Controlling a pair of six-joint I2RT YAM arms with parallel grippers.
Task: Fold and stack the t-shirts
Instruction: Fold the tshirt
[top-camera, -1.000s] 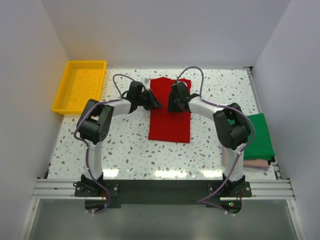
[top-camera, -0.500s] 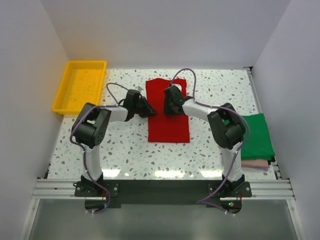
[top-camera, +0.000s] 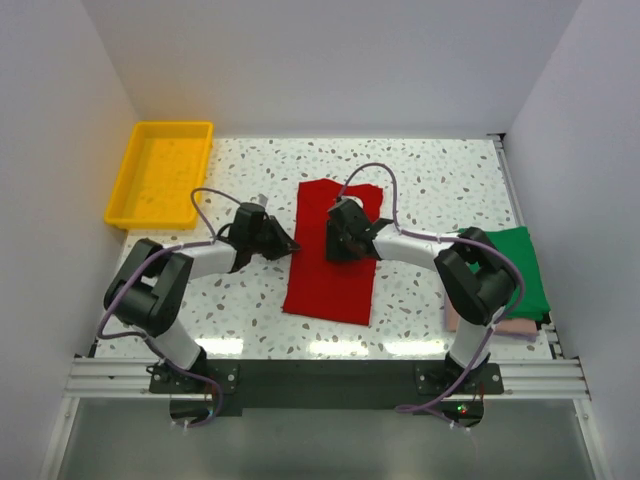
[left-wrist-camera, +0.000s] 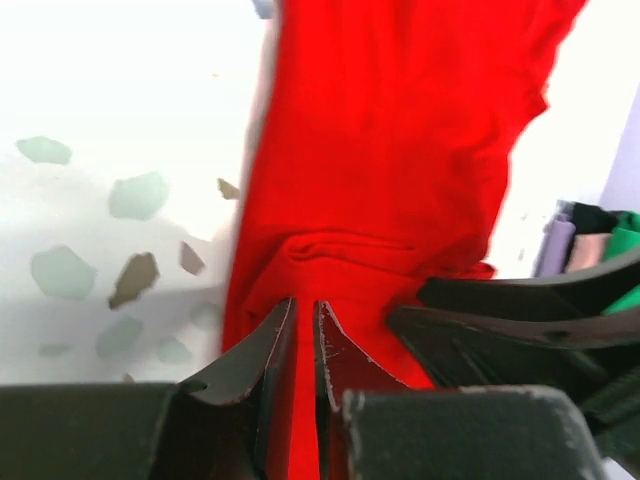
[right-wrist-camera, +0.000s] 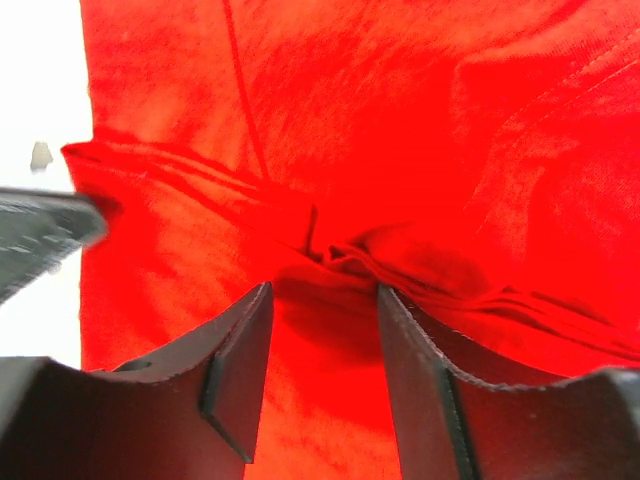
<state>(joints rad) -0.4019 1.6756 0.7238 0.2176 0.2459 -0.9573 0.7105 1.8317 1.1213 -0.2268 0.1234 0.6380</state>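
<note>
The bright red t-shirt (top-camera: 330, 285) lies as a long folded strip in the middle of the table. My left gripper (top-camera: 289, 245) is at its left edge, jaws shut just over the red cloth (left-wrist-camera: 390, 150); no grip shows in the left wrist view (left-wrist-camera: 303, 305). My right gripper (top-camera: 334, 244) sits over the shirt's middle. Its jaws (right-wrist-camera: 324, 288) stand apart over a bunched fold of red cloth (right-wrist-camera: 300, 100), with no grip visible. The dark green t-shirt (top-camera: 520, 270) lies folded at the right edge on top of the pale pink one (top-camera: 500, 327).
A yellow plastic tray (top-camera: 160, 170) stands at the back left on the speckled table (top-camera: 240, 300). White walls close in both sides and the back. The right gripper's black fingers (left-wrist-camera: 500, 320) show close beside the left one in the left wrist view.
Both grippers have come toward the near edge, and the red t-shirt has slid nearer with them. The right jaws have widened.
</note>
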